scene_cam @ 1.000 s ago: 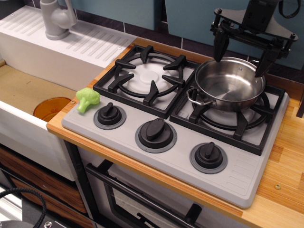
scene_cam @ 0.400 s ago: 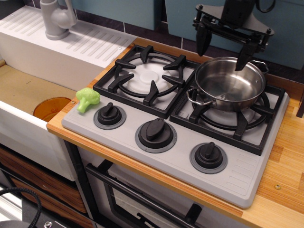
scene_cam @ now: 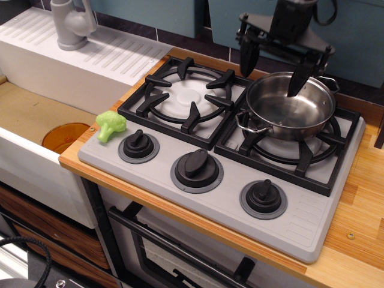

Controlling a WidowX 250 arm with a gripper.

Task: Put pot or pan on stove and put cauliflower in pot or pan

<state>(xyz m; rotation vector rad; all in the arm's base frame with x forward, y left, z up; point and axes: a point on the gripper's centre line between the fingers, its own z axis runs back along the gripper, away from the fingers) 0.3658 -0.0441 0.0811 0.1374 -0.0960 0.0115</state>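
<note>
Toy kitchen, wooden counter [scene_cam: 360,198] with the grey stove [scene_cam: 228,180] set on it. Claw [scene_cam: 275,69] hangs over the back of the stove, fingers spread wide apart, holding nothing. Directly below and slightly right of it: steel pot [scene_cam: 291,111], sitting on the right grate [scene_cam: 300,159], empty. Left grate [scene_cam: 183,99] is down-left of the claw, bare. Cauliflower [scene_cam: 110,125] far down-left, at the stove's left edge, just beside the leftmost knob [scene_cam: 138,146].

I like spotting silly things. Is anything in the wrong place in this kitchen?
The green cauliflower sits on the stove's front left corner beside a knob, not in the pot. Nothing looks spilled or broken.
</note>
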